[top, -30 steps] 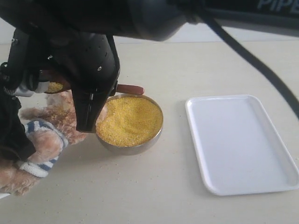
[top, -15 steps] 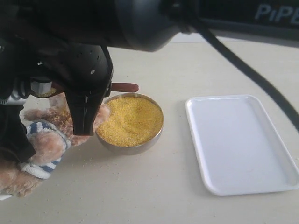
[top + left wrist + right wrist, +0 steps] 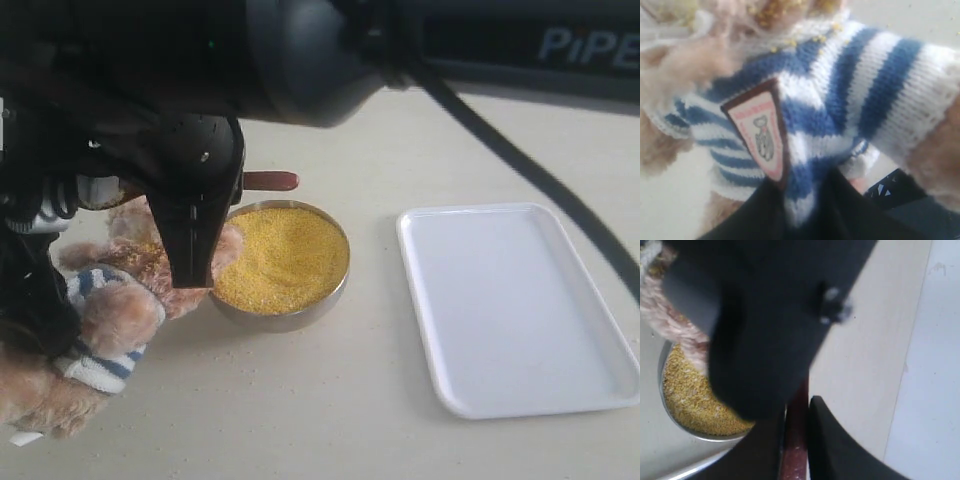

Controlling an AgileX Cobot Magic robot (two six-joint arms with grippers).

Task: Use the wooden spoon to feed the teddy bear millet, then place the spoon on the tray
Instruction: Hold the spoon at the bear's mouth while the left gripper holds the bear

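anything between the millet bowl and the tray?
Nothing. In the exterior view, only bare table separates the bowl from the tray.

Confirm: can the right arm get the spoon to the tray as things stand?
Probably yes. The right gripper is shut on the wooden spoon, the tray lies bare on that arm's side, and only open table shows between the bowl and it.

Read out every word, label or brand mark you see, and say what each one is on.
"PiPE", cut off by the picture's edge: on the black robot arm.
The chest badge on the teddy bear: lettering too blurred to read.
Nothing else readable.
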